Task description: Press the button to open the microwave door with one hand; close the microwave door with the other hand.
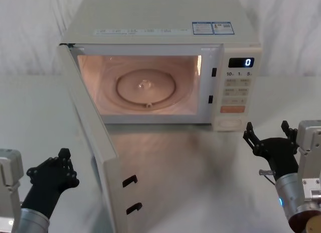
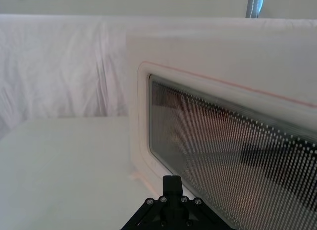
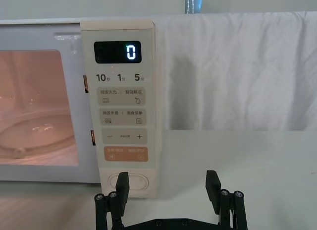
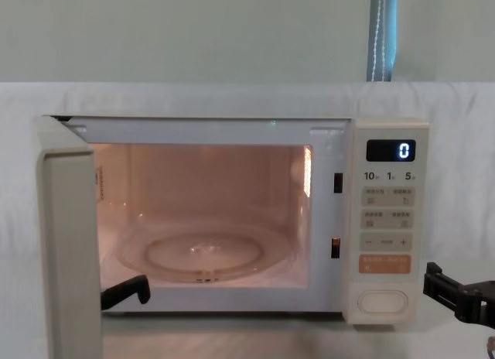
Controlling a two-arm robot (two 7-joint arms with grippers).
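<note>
The cream microwave (image 1: 160, 22) stands at the back of the table with its cavity lit. The microwave door (image 1: 95, 142) is swung wide open towards me on the left; its dark window (image 2: 223, 141) shows close up in the left wrist view. The button (image 1: 230, 123) sits at the bottom of the control panel, below the orange key. My right gripper (image 1: 267, 135) is open, low in front of the panel and a little right of the button (image 3: 132, 182), not touching it. My left gripper (image 1: 52, 170) is shut on nothing, on the outer side of the door near its free edge.
The display (image 4: 390, 150) reads 0. Two black latch hooks (image 1: 130, 193) jut from the door's free edge. A glass turntable (image 1: 146, 87) lies in the cavity. A white cloth backdrop (image 3: 237, 71) hangs behind, and bare table (image 1: 200, 183) lies between the arms.
</note>
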